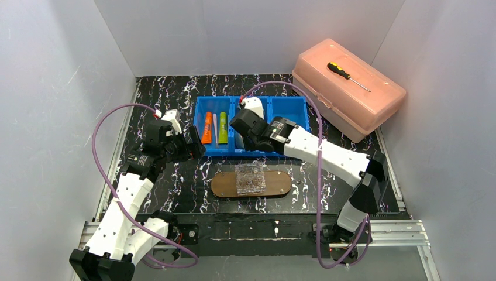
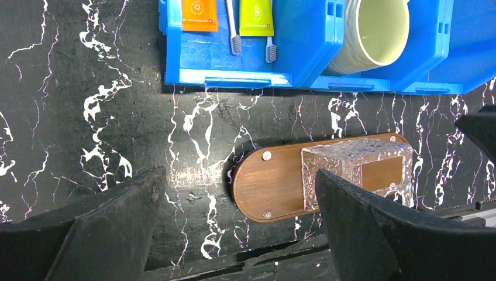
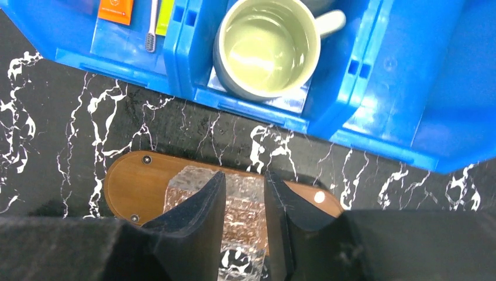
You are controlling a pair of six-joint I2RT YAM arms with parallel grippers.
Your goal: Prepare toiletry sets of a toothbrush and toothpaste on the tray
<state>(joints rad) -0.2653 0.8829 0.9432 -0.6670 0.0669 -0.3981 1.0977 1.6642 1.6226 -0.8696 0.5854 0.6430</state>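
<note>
table (image 1: 175, 181): black, white marble veins. bin (image 1: 292, 108): blue. orange tube (image 1: 207, 127), green tube (image 1: 223, 127). mug (image 3: 269, 47): pale green. tray (image 1: 222, 186): brown wood grain. box (image 1: 351, 99): translucent pink. screwdriver (image 1: 339, 70) handle: black-yellow. cables (image 1: 319, 187): purple.

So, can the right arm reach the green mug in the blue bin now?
Probably yes. The right hand hangs close to the mug, which stands upright in the middle compartment of the bin with only the right arm over it.

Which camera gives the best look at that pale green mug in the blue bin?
The right wrist view: the pale green mug shows nearly whole, rim, inside and handle. The left wrist view cuts it off at the top edge. From above, the right arm mostly hides it.
</note>
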